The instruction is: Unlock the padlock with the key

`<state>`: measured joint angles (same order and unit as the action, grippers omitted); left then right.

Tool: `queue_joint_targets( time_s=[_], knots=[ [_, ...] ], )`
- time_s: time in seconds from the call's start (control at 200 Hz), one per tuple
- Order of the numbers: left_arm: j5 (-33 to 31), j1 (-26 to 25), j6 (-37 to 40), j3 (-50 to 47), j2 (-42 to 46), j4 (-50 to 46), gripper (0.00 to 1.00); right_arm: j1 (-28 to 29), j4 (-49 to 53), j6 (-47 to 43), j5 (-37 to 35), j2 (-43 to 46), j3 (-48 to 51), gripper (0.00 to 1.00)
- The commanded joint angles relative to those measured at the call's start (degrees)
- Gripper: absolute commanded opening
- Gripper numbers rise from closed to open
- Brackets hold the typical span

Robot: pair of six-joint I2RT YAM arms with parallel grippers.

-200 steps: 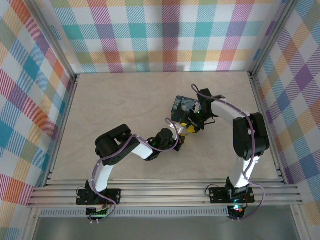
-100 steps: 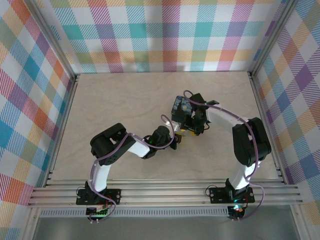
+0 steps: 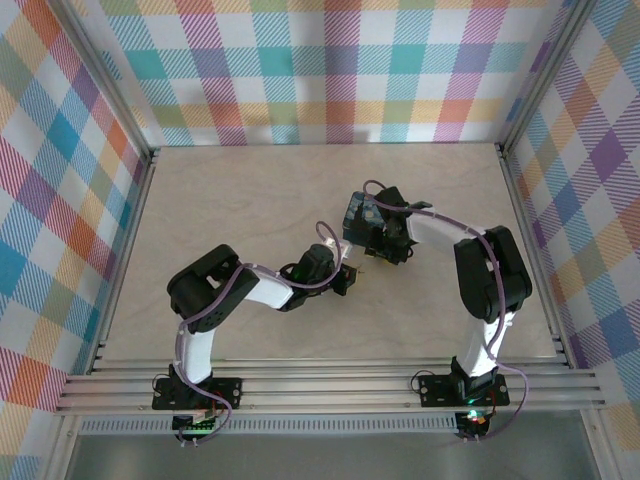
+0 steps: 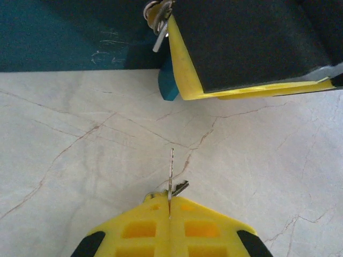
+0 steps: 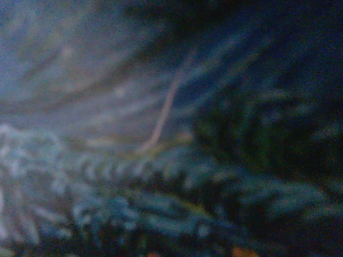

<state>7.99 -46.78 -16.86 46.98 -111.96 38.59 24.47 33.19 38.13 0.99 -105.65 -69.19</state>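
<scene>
My left gripper (image 4: 170,202) is shut on a thin silver key (image 4: 171,167), whose blade points forward over the table toward the padlock. The padlock's small blue body (image 4: 168,87) juts out beside a yellow finger (image 4: 182,64) of my right gripper, with silver metal (image 4: 157,12) above it. In the top view my right gripper (image 3: 383,246) is pressed against the starry tin (image 3: 360,211), and my left gripper (image 3: 346,279) sits a short gap below and to the left. The right wrist view is a dark blur of the tin's painted surface (image 5: 161,134).
The dark blue painted tin (image 4: 59,32) stands directly behind the padlock. Bare marbled tabletop (image 4: 80,160) stretches between the key tip and the padlock. Aluminium rails (image 3: 330,385) edge the table at the front, and checked walls enclose the other sides.
My left gripper has drawn back to the left with the key, opening a gap. My right gripper has lowered and turned beside the tin.
</scene>
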Motion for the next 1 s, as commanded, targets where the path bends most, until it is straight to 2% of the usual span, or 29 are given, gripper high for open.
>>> queue_joint_targets(
  time_s=[0.0,0.205,0.56,0.72,1.0],
  knots=[
    [0.6,0.8,0.6,0.2,2.1,-2.2,0.0,0.4,-1.7,-0.2,-1.2,-1.1,-1.9,0.41],
    [1.1,1.8,-1.2,0.9,1.0,-2.0,0.0,0.6,-2.3,0.1,-1.9,-2.2,-2.5,0.38],
    [0.7,2.3,-1.5,1.6,1.0,-5.1,0.0,0.6,-3.8,-0.7,-3.9,-3.4,-2.3,0.15],
    [0.3,2.4,-1.5,1.8,1.0,-5.7,0.14,0.6,-3.2,-2.3,-4.9,-2.0,-1.3,0.0],
    [-1.0,2.5,-1.4,2.3,2.5,-7.0,0.34,0.2,-2.7,-1.2,-3.8,3.3,1.1,0.0]
  ],
)
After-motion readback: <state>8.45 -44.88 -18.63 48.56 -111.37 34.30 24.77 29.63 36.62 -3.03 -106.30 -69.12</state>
